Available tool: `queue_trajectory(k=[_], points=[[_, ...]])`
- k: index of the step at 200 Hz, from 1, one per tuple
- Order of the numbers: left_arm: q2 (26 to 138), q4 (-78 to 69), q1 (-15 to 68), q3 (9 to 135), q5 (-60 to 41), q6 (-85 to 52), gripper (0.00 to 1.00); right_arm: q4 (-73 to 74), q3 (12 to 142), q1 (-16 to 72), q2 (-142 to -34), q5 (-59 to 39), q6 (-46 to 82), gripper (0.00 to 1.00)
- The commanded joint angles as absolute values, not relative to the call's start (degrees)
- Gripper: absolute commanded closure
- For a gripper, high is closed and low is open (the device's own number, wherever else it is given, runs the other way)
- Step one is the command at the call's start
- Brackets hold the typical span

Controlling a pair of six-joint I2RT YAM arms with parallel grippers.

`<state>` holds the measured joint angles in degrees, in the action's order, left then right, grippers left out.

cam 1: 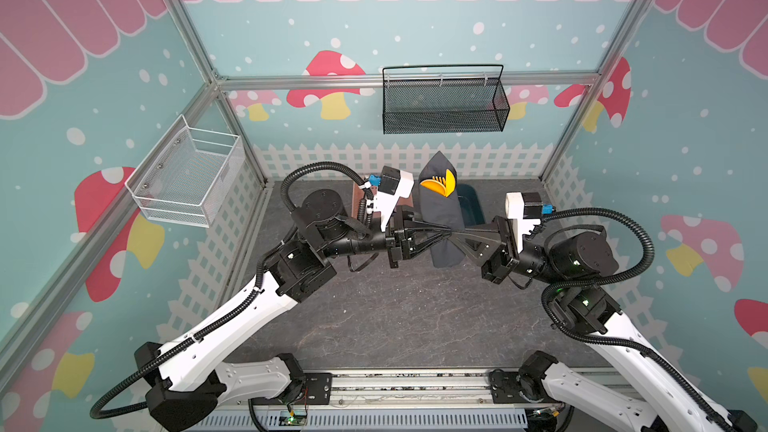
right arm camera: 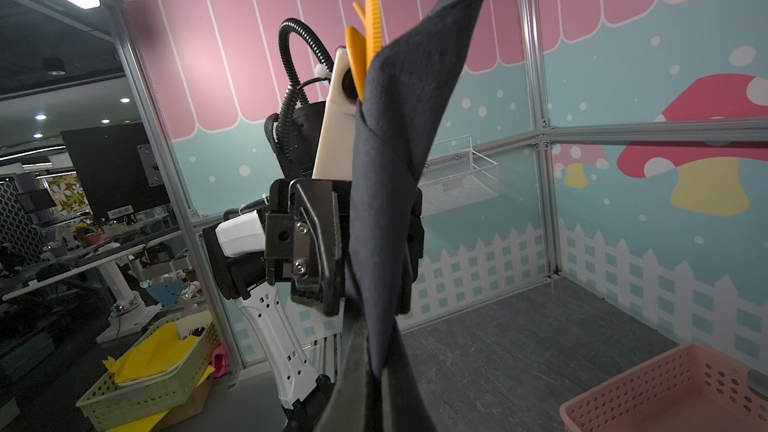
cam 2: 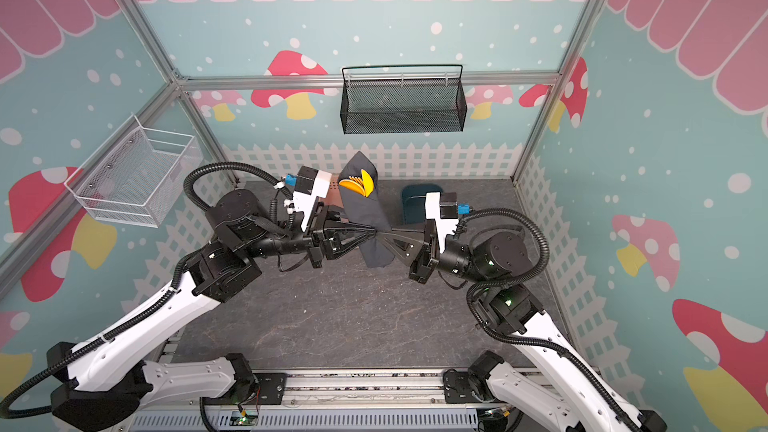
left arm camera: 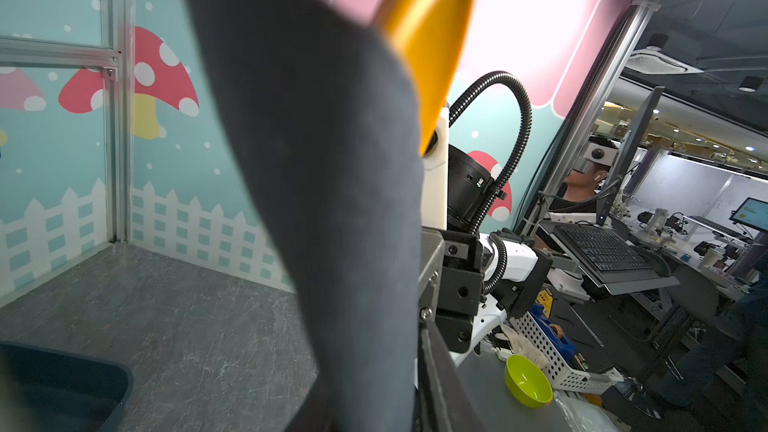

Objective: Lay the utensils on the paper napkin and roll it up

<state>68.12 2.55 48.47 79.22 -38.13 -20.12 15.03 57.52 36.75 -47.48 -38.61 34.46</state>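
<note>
Both arms met at mid-scene, toward the far side, above the grey surface (cam 1: 395,317).

The paper napkin (cam 1: 442,205) was wrapped into a roll around the utensils (cam 1: 439,185) and was off the surface, standing roughly upright. The orange-yellow utensil heads stuck out of its open top in both top views (cam 2: 356,185). In the right wrist view a spoon bowl (right arm camera: 355,60) and a serrated knife blade (right arm camera: 372,6) showed beside the napkin's raised corner (right arm camera: 457,14).

Right hand (cam 1: 460,237): jaws pinched together on the lower part of the roll, paper bunched between them.

Left hand (cam 1: 444,234): tips at the same level of the roll from the left, meeting the right hand's tips. The napkin covered the jaws, so I could not tell whether they gripped it or stood slack.

The roll sat between the pink basket (right arm camera: 665,388) on the left and the dark blue tub (cam 1: 470,206) on the right.
</note>
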Motion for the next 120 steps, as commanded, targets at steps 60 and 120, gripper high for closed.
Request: queue_trajectory(k=[60, 120], points=[[67.1, 2.1, 48.5, 78.5, -39.0, -19.2, 0.90, 17.3, 58.9, 36.6, -46.8, -38.1, 35.1, 0.98], [67.0, 5.2, 47.7, 79.5, -37.3, -17.9, 0.94, 16.2, 58.0, 36.6, -46.0, -36.1, 34.6, 0.71]])
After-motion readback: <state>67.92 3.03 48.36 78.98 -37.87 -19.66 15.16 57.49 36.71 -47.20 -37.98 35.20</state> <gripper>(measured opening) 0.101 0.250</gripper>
